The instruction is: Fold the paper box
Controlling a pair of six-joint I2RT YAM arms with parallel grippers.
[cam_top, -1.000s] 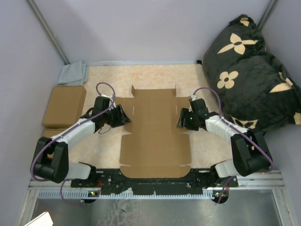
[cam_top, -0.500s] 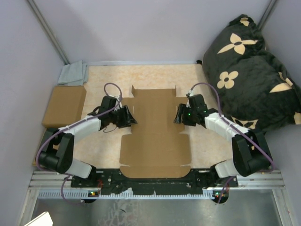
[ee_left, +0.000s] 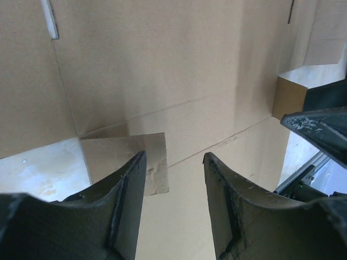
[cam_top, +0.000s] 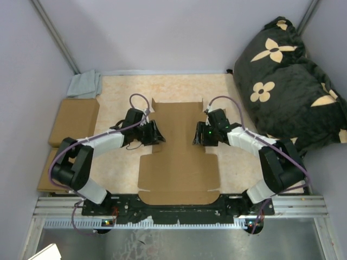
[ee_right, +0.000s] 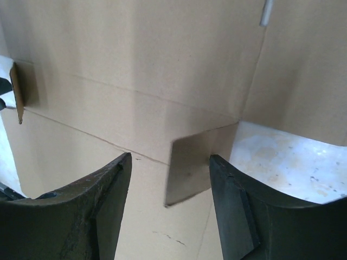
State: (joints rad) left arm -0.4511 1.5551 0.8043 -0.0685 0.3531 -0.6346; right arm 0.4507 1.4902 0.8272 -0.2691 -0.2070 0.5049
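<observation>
The paper box (cam_top: pixel 178 162) is a brown cardboard blank lying mostly flat in the middle of the table, its back flap toward the wall. My left gripper (cam_top: pixel 158 135) sits low over its left side and my right gripper (cam_top: pixel 196 135) over its right side, facing each other. Both are open with nothing clamped. In the left wrist view the left gripper (ee_left: pixel 175 157) frames a small side tab (ee_left: pixel 149 162) lifted off the panel. From the right wrist, the right gripper (ee_right: pixel 171 158) frames a matching tab (ee_right: pixel 198 162) standing up from the crease.
Two ready-made cardboard boxes (cam_top: pixel 76 122) (cam_top: pixel 46 172) lie along the left edge, with a grey cloth (cam_top: pixel 85 84) behind them. A black flowered pillow (cam_top: pixel 287 81) fills the right back corner. The arms' base rail (cam_top: pixel 179 214) runs along the near edge.
Both grippers have moved inward from the blank's outer side flaps toward its middle, pushing those flaps up and in. The jaws have kept about the same width.
</observation>
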